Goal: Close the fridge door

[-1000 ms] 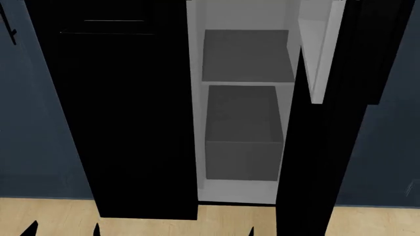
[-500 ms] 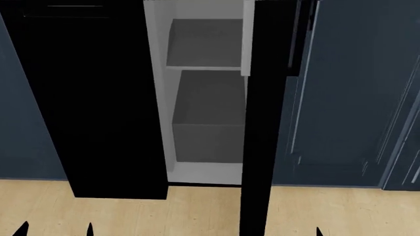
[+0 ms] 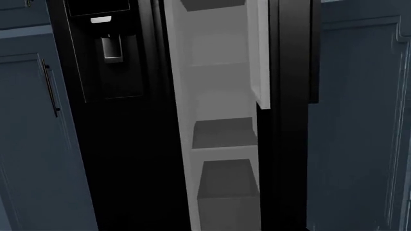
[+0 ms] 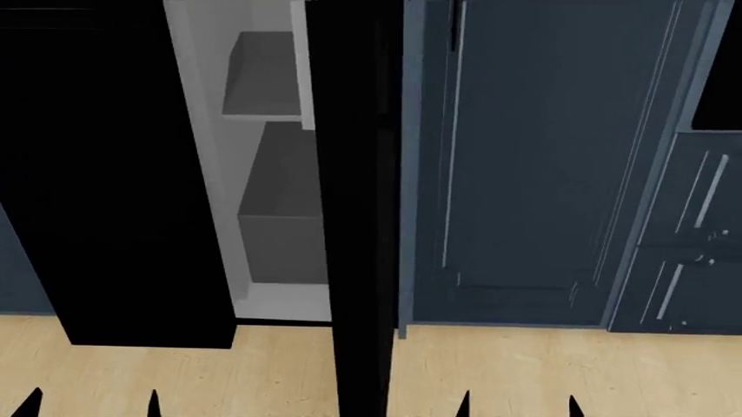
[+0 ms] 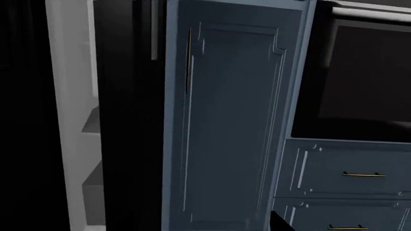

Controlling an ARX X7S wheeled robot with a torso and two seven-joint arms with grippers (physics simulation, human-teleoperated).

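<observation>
The fridge door [image 4: 354,217] is seen standing wide open, edge-on to the head camera, between the lit white compartment [image 4: 261,174] with its grey shelves and the blue-grey cabinet door [image 4: 533,156] to the right. Its glossy black outer face is turned toward that cabinet, and a strip of the white inner lining is visible in the left wrist view [image 3: 260,53]. Only dark fingertips are caught at the lower edge of the head view, two for the left pincer [image 4: 89,404] and two for the right pincer [image 4: 519,404]; both are judged to be spread apart and holding nothing, well short of the door. The door is expected to be rigid, fairly heavy and slick on its black face, swinging on a vertical hinge, so no grip is needed. A flat push is best placed on the outer face near the free edge, far from the hinge, where leverage is greatest and slipping is least likely.
</observation>
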